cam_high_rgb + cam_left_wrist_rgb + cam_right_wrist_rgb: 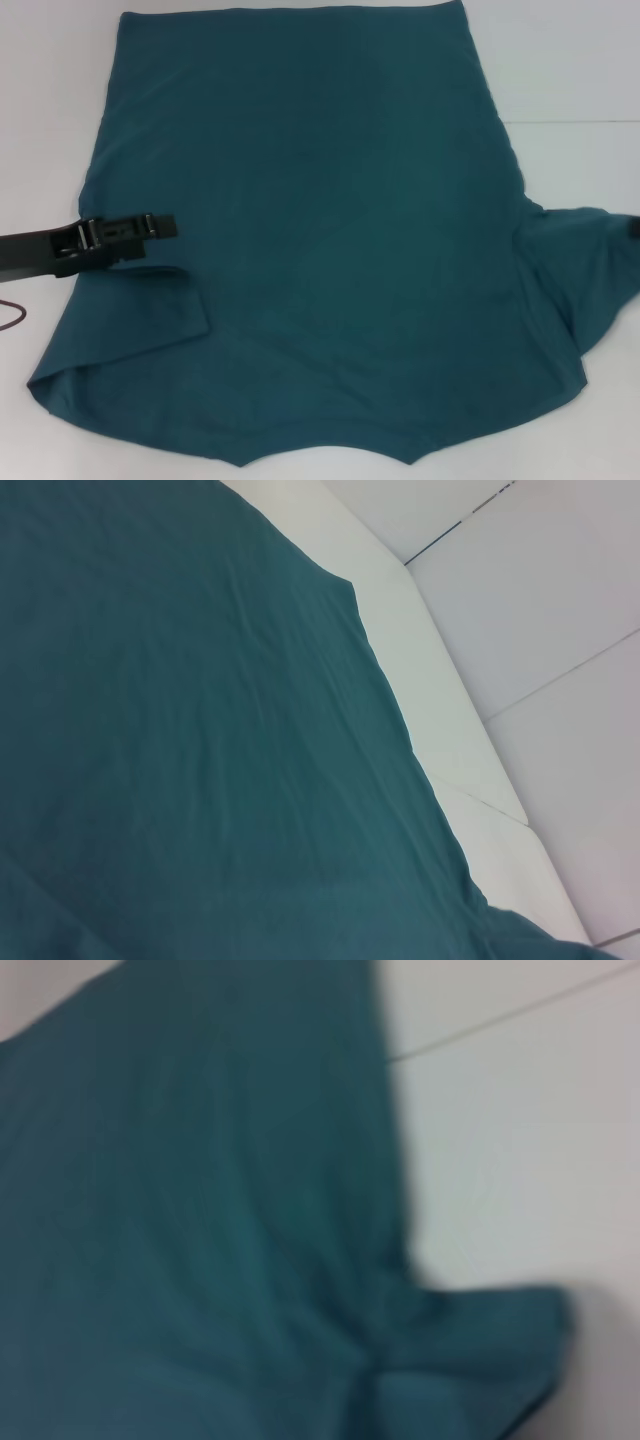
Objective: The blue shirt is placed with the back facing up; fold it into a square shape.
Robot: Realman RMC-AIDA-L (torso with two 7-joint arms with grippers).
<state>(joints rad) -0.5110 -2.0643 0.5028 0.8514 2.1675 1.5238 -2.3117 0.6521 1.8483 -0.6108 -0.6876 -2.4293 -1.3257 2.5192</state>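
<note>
- The large dark teal-blue cotton shirt (320, 230) is cut off by the head view's top edge.
- Only a dark sliver of the right claw (634, 228) shows at that view's right edge; its fingers are out of sight.
- The right wrist view is blurred, so fabric detail is lost.

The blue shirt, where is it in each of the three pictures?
Head view: the blue shirt fills the middle, spread flat on the white table, with the left hand over its left side.
Left wrist view: it covers all but the side where the table shows.
Right wrist view: it fills most of the picture, with a bunched sleeve at one corner.
Shared landmark: the shirt's edge against the white table.
</note>
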